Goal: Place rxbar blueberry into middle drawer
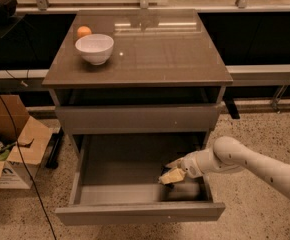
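Note:
The middle drawer [120,196] is pulled wide open, with a grey floor and low side walls. My gripper [171,175] reaches in from the right and sits low over the drawer floor near its right front corner. A small dark patch [166,183] lies right under the gripper's tip. I cannot tell whether it is the rxbar blueberry or a shadow. No dark bar shows anywhere else in view.
A white bowl [94,48] and an orange ball [84,31] stand at the back left of the cabinet top [160,49]. An open cardboard box [7,139] and a black cable [15,149] are on the floor to the left.

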Motion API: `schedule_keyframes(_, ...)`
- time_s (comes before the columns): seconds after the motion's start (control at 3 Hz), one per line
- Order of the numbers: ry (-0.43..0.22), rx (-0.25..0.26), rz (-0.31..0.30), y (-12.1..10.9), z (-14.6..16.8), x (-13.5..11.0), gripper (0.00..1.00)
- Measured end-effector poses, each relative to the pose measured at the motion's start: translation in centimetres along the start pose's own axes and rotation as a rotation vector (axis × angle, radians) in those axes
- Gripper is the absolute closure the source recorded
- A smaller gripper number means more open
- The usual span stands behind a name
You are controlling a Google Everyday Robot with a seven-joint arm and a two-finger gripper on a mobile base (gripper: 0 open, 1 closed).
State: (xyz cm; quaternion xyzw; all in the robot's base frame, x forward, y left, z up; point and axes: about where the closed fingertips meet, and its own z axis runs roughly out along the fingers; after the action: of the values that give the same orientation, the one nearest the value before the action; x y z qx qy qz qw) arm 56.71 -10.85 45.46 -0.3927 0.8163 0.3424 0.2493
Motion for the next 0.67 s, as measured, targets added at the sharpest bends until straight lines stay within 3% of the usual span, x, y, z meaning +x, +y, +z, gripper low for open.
schedule_keyframes(0.67, 0.002, 0.072, 0.067, -3.2, 1.2, 4.5, 0.36)
